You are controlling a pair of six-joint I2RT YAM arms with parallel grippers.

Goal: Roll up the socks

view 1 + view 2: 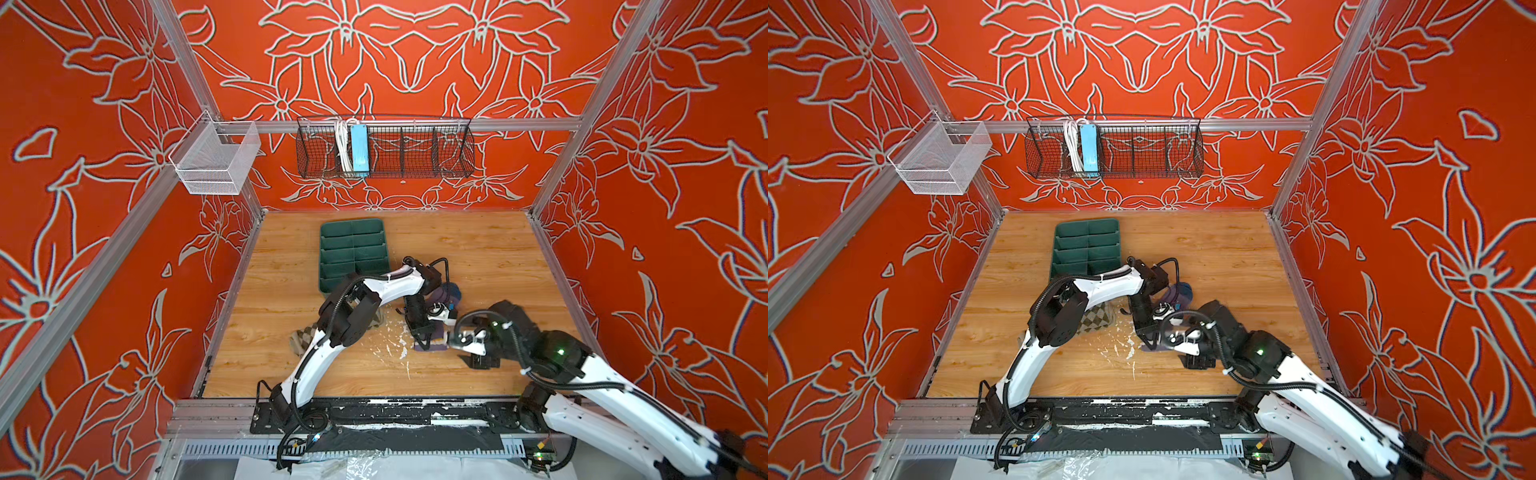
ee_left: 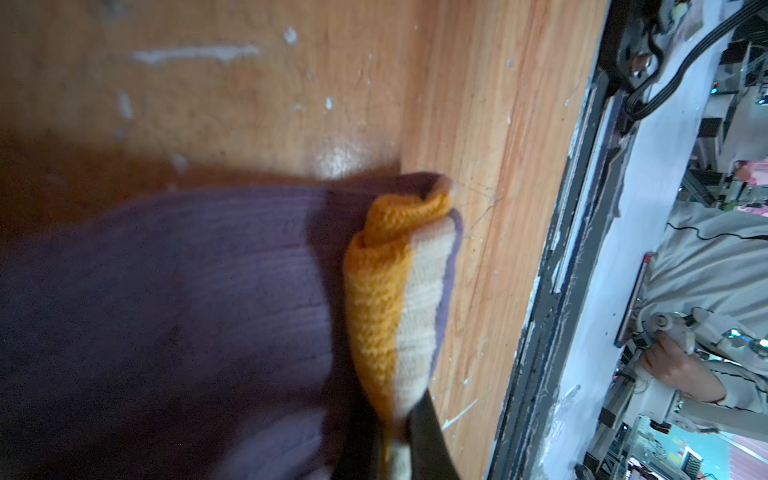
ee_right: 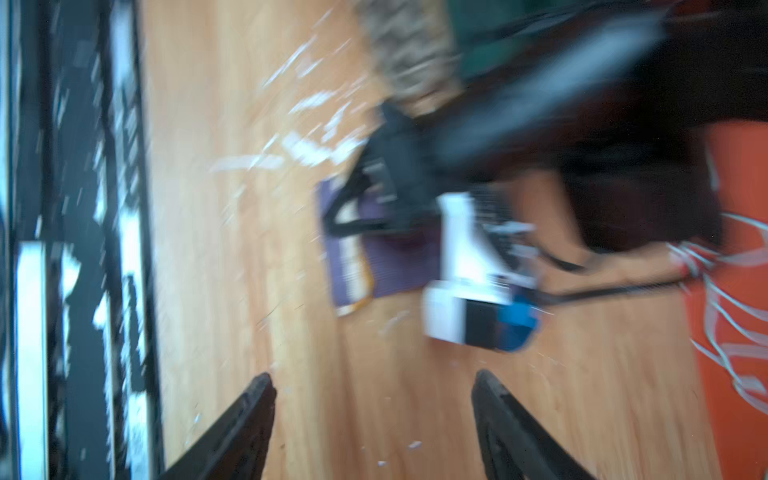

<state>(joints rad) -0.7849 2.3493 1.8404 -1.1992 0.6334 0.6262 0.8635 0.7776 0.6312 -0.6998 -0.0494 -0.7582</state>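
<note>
Right at the tips of the left gripper (image 2: 401, 424), clamping hard on the mustard cuff (image 2: 374, 299) of the purple sock (image 2: 187, 291), with the cuff curling over in a first small fold and the leg lying flat on the table (image 3: 582, 395) behind the tips. Just beside that corner, holding the right gripper (image 3: 374, 386) wide apart and empty over bare wood, not touching the knit.

Judging the risks from here: pinching only a thin lip of knit, so possibly losing the cuff on the first tug; dragging the whole sock across the wood instead of turning it, with the toe end partly hidden under the left arm (image 1: 395, 286); crowding both tools nearly tip to tip, so possibly knocking one against the other. Leaving the argyle sock (image 1: 305, 336) half buried under that arm's elbow, to the left of the left tool, and possibly snagging it on a leftward sweep.

Facing the front rail (image 1: 415, 405) ahead of the left tool's tips, with only a strip of wood between, so running short of room that way. Keeping plenty of bare wood beyond the right tool's far side, with the green tray (image 1: 353, 249) standing off behind the left tool, apart from the sock.
</note>
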